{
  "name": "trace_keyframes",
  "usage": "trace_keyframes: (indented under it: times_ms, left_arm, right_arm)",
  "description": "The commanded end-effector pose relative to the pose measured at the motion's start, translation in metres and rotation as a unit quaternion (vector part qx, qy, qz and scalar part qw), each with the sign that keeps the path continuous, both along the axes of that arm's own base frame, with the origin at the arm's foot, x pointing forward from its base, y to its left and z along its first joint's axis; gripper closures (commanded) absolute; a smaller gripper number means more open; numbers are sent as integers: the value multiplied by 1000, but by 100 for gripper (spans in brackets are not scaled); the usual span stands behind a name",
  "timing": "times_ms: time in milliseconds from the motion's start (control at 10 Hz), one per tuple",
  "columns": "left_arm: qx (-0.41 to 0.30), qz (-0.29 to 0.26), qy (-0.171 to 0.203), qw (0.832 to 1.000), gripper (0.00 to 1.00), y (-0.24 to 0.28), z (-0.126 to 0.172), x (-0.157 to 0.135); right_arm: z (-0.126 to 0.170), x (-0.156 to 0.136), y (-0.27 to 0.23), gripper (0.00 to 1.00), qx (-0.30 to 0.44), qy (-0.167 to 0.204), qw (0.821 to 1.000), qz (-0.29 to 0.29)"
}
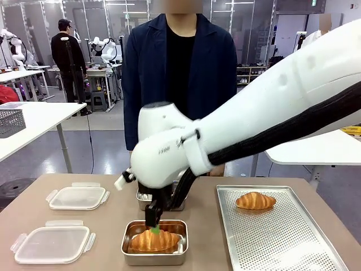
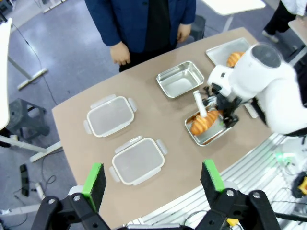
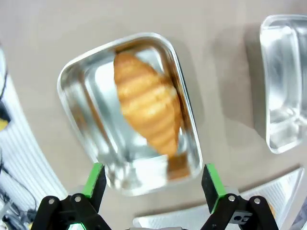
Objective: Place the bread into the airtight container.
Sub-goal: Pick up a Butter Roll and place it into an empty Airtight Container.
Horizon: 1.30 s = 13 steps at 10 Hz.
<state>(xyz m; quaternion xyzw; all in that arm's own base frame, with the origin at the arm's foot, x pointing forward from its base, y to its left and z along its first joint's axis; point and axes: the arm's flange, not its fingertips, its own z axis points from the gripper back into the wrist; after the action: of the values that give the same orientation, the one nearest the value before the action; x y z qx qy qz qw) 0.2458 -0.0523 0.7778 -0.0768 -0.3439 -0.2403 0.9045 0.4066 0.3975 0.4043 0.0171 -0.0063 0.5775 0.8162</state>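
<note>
Right wrist view: right fingers (image 3: 94,178) released, bread (image 3: 146,110) in container (image 3: 67,91) beneath them; placing looks done, next lift straight clear.

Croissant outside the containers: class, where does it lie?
In the front view the croissant lies on the perforated tray, to the robot's right, near the tray's far edge.

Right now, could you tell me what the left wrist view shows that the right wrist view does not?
Left wrist view: two clear lids, the person's hand, a second croissant on the tray, and the open left gripper. Right wrist view: a close look down between the open right gripper fingers. Both: the croissant lying in the steel container, with an empty steel container beside it.
</note>
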Motion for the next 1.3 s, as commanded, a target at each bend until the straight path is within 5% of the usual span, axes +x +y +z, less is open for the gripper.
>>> trace_keyframes:
  times_ms: [0,300,700,1200]
  left_arm:
    - [2,-6,0,1000,0,1,1,0]
    - [2,-6,0,1000,0,1,1,0]
    - [2,-6,0,1000,0,1,1,0]
    - [2,-6,0,1000,0,1,1,0]
  right_arm:
    - [53,-10,-67,0,22,14,1000,-6]
    - [113,-4,-170,0,55,0,996,-68]
    - [100,2,-294,0,92,-28,995,-27]
    - [101,6,-305,0,83,-15,996,-42]
